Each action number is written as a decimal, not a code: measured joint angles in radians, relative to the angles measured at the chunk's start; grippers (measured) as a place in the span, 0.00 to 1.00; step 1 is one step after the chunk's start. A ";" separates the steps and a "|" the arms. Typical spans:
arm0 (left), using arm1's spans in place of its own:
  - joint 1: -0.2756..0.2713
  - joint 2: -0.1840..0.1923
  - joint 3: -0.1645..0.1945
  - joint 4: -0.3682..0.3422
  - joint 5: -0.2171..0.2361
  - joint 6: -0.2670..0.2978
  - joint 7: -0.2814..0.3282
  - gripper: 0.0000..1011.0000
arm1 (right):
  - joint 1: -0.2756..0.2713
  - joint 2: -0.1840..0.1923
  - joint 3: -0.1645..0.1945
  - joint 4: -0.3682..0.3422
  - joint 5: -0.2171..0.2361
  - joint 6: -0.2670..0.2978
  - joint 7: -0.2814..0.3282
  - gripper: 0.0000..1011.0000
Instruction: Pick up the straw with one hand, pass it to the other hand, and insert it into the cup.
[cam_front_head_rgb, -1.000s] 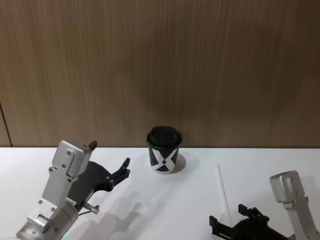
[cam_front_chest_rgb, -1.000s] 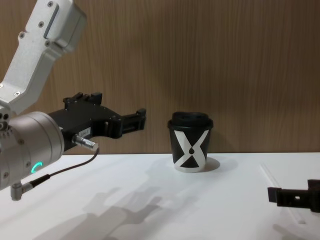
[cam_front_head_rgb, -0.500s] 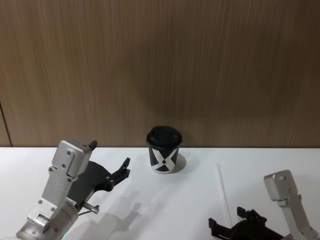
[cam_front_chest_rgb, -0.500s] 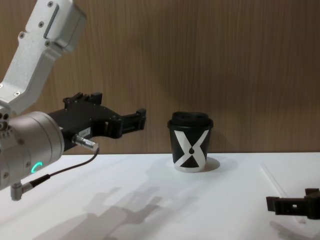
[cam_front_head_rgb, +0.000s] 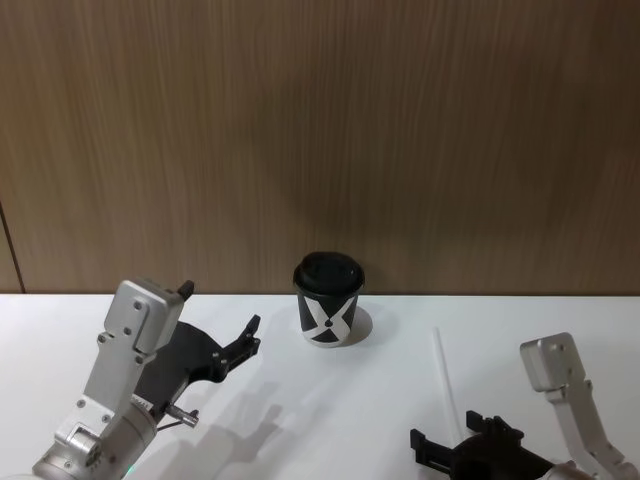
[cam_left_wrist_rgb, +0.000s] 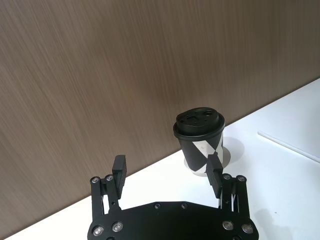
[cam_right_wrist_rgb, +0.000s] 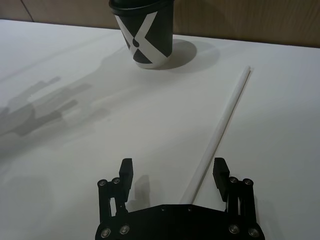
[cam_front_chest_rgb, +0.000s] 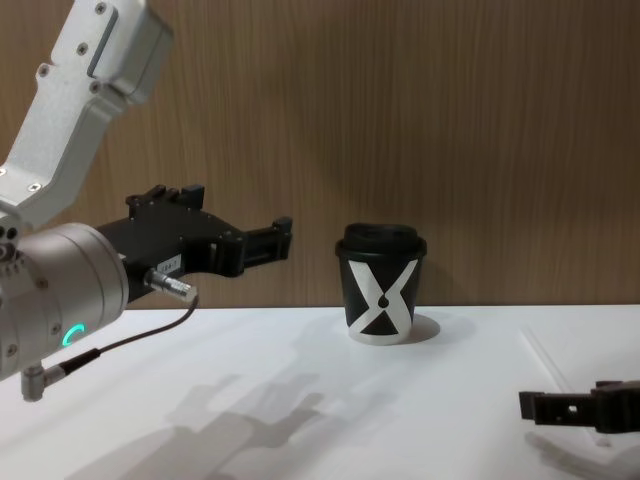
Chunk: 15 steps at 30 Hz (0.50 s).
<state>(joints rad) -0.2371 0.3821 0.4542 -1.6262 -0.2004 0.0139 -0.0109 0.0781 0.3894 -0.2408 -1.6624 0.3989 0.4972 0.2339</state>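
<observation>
Right all-black gripper (cam_right_wrist_rgb: 173, 172) is sitting low over the white table (cam_right_wrist_rgb: 75, 150), fingers spread, thin white straw (cam_right_wrist_rgb: 222, 120) lying flat between them, right of the black lidded X-pattern paper cup (cam_front_head_rgb: 328, 300). Left silver-wristed gripper (cam_left_wrist_rgb: 166, 167) is hovering spread, left of cup.

Small black paper cup (cam_front_head_rgb: 328, 311), black lid, bold white X with a tiny black drop. Thin straight white straw (cam_front_head_rgb: 446, 385), plain white desk (cam_front_head_rgb: 330, 400), brown wood-grain wall (cam_front_head_rgb: 320, 130). Left pincer (cam_left_wrist_rgb: 166, 167) black, silver wrist, green ring.
</observation>
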 joint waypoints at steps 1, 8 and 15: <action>0.000 0.000 0.000 0.000 0.000 0.000 0.000 0.99 | 0.005 -0.003 0.000 0.006 0.002 0.001 -0.003 0.99; 0.000 0.000 0.000 0.000 0.000 0.000 0.000 0.99 | 0.019 -0.010 -0.003 0.022 0.009 0.006 -0.011 0.99; 0.000 0.000 0.000 0.000 0.000 0.000 0.000 0.99 | 0.027 -0.009 -0.011 0.031 0.010 0.010 -0.015 0.99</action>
<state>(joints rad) -0.2371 0.3821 0.4542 -1.6262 -0.2004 0.0139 -0.0109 0.1055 0.3808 -0.2515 -1.6313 0.4093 0.5069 0.2185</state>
